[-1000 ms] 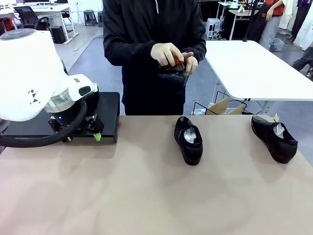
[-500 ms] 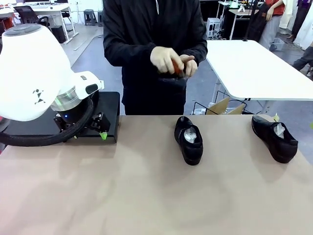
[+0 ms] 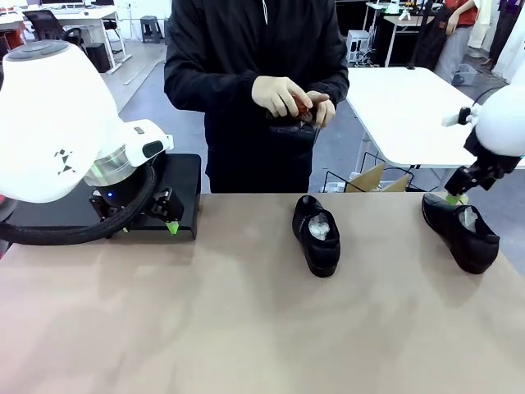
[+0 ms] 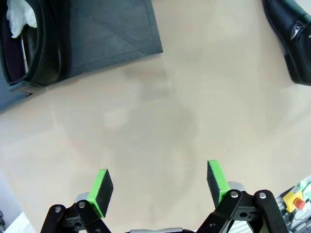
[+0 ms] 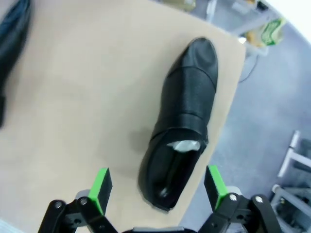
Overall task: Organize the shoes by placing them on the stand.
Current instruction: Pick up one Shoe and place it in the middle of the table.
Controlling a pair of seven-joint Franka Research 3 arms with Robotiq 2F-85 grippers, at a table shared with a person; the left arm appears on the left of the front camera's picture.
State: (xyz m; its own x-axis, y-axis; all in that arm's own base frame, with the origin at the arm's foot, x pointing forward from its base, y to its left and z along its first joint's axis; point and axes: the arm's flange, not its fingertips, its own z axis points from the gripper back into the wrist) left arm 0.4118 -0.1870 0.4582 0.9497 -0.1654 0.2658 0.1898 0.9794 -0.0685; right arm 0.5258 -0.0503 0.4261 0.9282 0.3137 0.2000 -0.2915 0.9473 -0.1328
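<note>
Just beyond the right gripper's [image 5: 157, 185] fingertips lies a shoe [image 5: 182, 121], heel end nearest them, framed by the wide-spread green pads but untouched. This arm has swung in from the right within the last second, so picking up that shoe looks to be the next step. The left gripper [image 4: 158, 187], also wide open and empty, is holding still above the table [image 4: 160, 121]. Ahead of its fingers and to their left, the stand [image 4: 112, 34] carries a second shoe [image 4: 36, 46] stuffed with white paper [image 4: 20, 17]. A third shoe [image 3: 317, 234] lies mid-table, and the person's hand [image 3: 279, 94] is working a brush [image 3: 300, 103] over a fourth shoe [image 3: 291, 130].
</note>
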